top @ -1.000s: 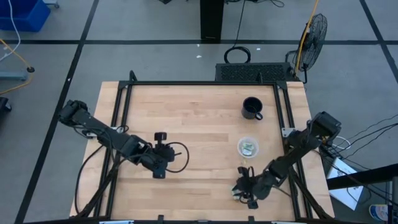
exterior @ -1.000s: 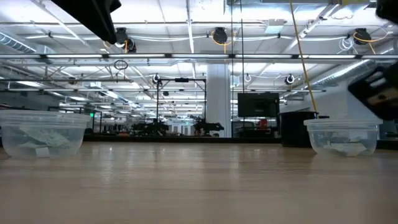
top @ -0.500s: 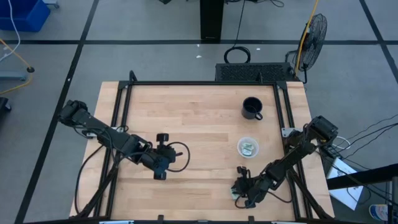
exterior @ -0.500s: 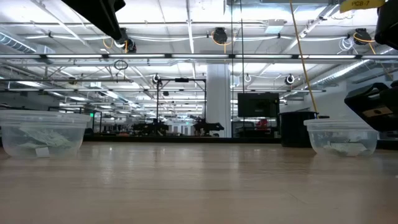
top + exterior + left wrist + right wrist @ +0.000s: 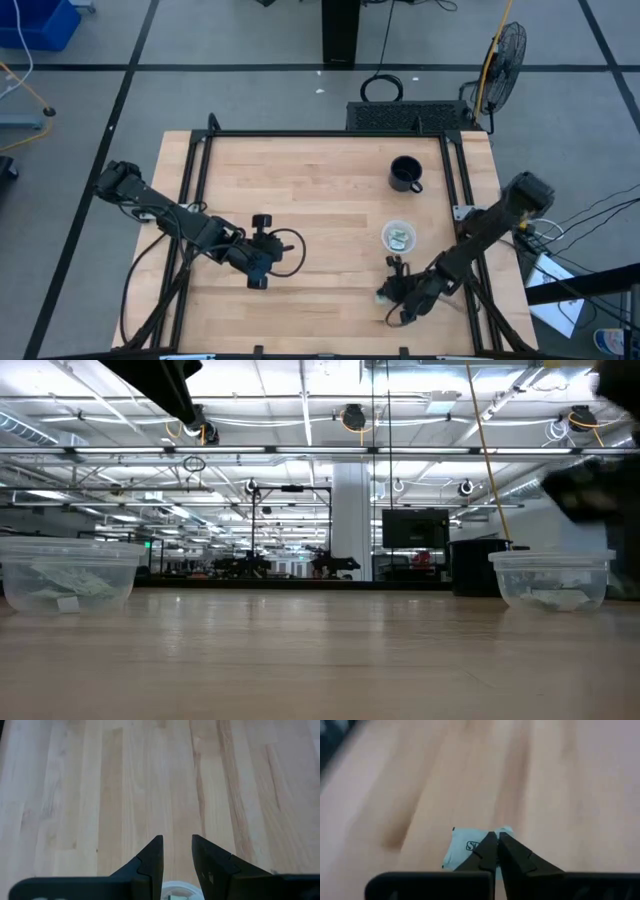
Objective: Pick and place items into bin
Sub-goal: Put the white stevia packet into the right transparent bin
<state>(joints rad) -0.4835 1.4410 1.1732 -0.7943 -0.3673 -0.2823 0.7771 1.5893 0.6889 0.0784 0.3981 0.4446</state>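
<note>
My right gripper point(image 5: 393, 292) point(image 5: 495, 839) is near the table's near right corner, shut on a small pale green and white packet point(image 5: 465, 847). In the low view its fingers are out of sight. My left gripper point(image 5: 272, 252) point(image 5: 176, 837) waits open over a clear cup point(image 5: 287, 250) point(image 5: 175, 889) at the table's left middle. A second clear cup point(image 5: 399, 237) with packets stands just beyond my right gripper. Both cups point(image 5: 68, 573) point(image 5: 552, 578) hold packets. Which one is the bin I cannot tell. My right gripper pinches the packet between its two fingertips at one edge point(image 5: 482, 834), near a corner. The rest of the packet spreads out beyond and beside the fingers. The packet is at or just above the table, since the gripper is low over the wood.
A black mug point(image 5: 405, 174) stands at the far right of the table. A black frame point(image 5: 320, 134) runs along the table's edges. Bare wood point(image 5: 320, 200) lies between the two arms.
My right gripper has dipped toward the table near the near edge, then risen and gone a little toward the far edge and the clear cup with packets.
</note>
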